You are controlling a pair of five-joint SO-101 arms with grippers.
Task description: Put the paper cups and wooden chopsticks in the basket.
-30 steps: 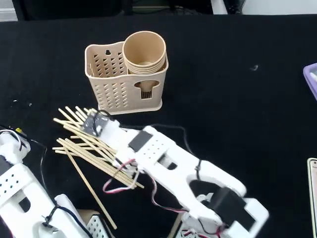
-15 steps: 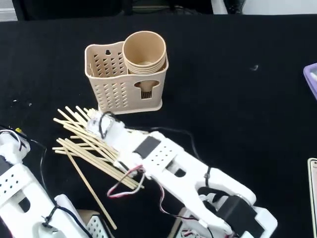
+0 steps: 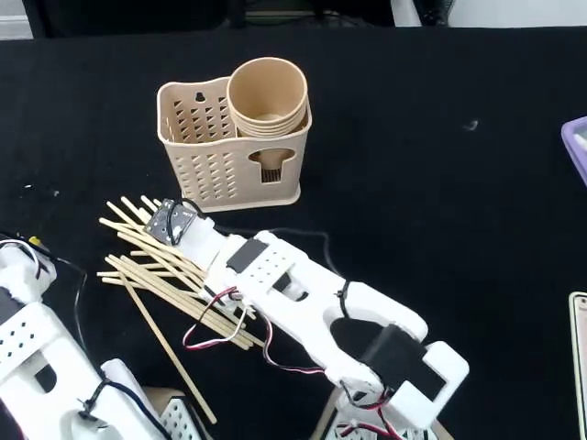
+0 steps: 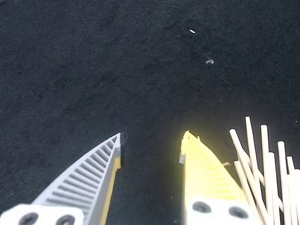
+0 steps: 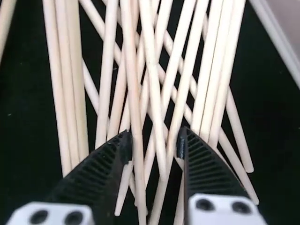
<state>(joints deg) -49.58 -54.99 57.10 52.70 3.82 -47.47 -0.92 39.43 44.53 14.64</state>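
The basket (image 3: 213,160) stands upright on the black surface (image 3: 440,211), towards the far side in the high view. It has 2 compartments. The paper cups (image 3: 267,92) sit nested in a single stack in the compartment nearer the middle of the surface, with their rims above the basket's wall. The ribbed side of a cup shows through the cut-out in the front.

The wooden chopsticks (image 3: 151,270) lie loose and criss-crossed on the surface in front of the basket, none of them in it. 1 stick lies apart from the heap, slanting towards the near edge.

The right arm stretches low across the surface, and its right hand (image 3: 170,220) is down on the heap's right, nearer end. In its own wrist view the right hand (image 5: 153,138) is narrowly parted, its black fingers astride a few sticks of the pile (image 5: 140,70).

The left hand (image 4: 152,136) is partly open over bare black cloth, holding nothing. The ends of several chopsticks (image 4: 262,164) lie just beside its yellow finger.

A purple object (image 3: 576,147) and a pale card (image 3: 580,348) sit at the surface's edge. No print on them can be read.
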